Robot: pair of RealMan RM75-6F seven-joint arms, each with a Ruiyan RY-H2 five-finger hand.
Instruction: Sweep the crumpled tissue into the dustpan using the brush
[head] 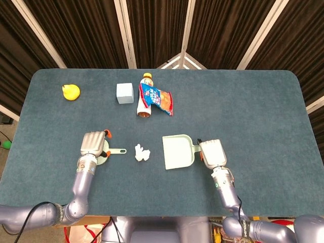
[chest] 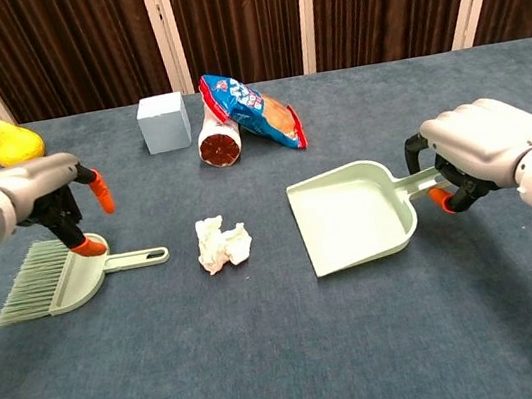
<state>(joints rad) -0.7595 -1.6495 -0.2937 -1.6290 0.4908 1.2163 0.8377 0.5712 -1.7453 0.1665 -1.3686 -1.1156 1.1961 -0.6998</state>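
Note:
The crumpled white tissue (head: 142, 152) (chest: 222, 243) lies mid-table between the brush and the dustpan. Left of it, the pale green brush (chest: 56, 276) lies flat, its handle (head: 119, 151) pointing at the tissue. My left hand (head: 93, 144) (chest: 53, 198) hovers over the brush body with its orange-tipped fingers apart and nothing held. The pale green dustpan (head: 178, 151) (chest: 355, 216) sits right of the tissue with its mouth toward the table's near left. My right hand (head: 212, 153) (chest: 481, 150) grips its handle.
Along the far side stand a yellow pear (head: 71, 91) (chest: 14, 143), a pale blue cube (head: 124, 93) (chest: 165, 122), a lying bottle (head: 145, 101) and a blue snack bag (head: 158, 98) (chest: 250, 109). The table's front edge (head: 152, 215) runs close behind both forearms.

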